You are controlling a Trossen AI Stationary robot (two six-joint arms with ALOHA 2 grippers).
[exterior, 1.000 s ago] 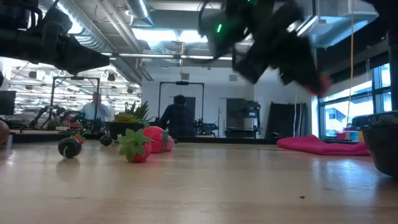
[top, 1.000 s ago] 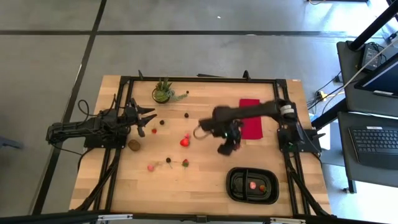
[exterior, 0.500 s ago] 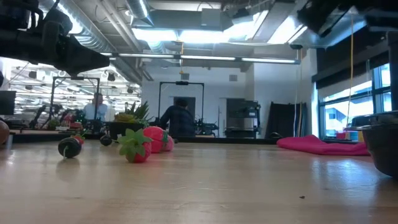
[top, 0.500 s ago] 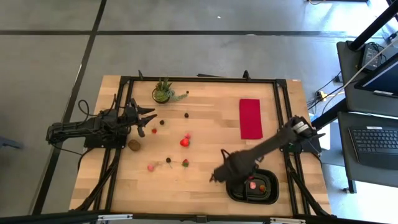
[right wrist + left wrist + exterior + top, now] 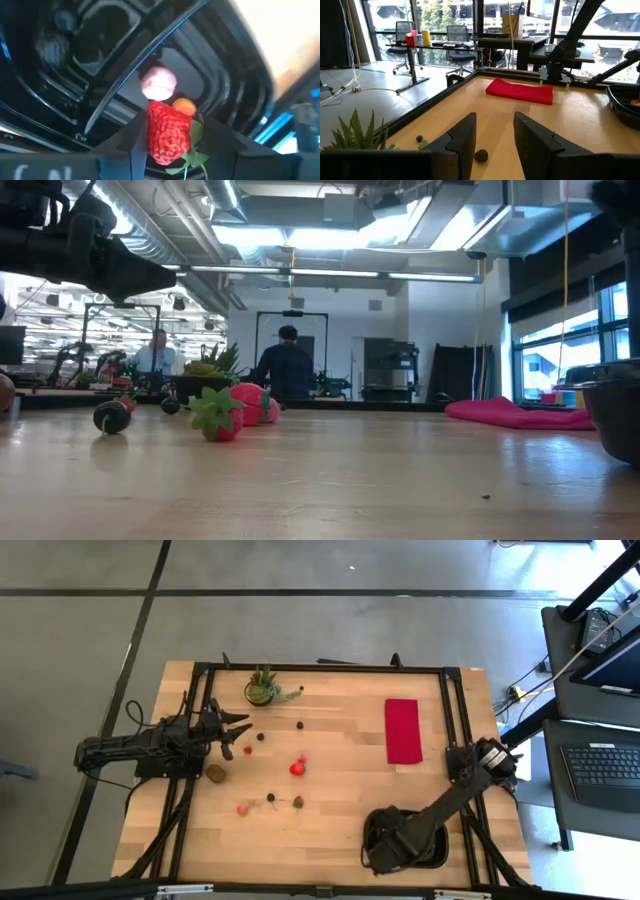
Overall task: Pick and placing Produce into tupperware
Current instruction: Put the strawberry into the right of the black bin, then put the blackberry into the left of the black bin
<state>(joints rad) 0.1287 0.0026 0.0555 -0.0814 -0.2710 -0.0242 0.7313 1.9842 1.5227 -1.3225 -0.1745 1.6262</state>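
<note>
Down at about 5 o'clock on the table, the right gripper (image 5: 385, 852) is still moving over the black tupperware (image 5: 436, 852), and its fingers are clamped on a red strawberry (image 5: 167, 132) with a green top. The wrist view looks straight into the tray (image 5: 90, 60), where a pale pink piece (image 5: 158, 83) and an orange one (image 5: 184, 106) already sit just past the held berry. The left gripper (image 5: 236, 734) hangs out at 9 o'clock, fingers (image 5: 461, 140) spread apart with nothing between them. Rest of the produce is scattered mid-table toward 8 o'clock: a red strawberry (image 5: 297, 768), a kiwi (image 5: 215, 774), a pink piece (image 5: 242, 809), dark berries (image 5: 300, 725). Red cloth (image 5: 403, 730) sits around 2 o'clock, potted plant (image 5: 262, 688) near 11.
</note>
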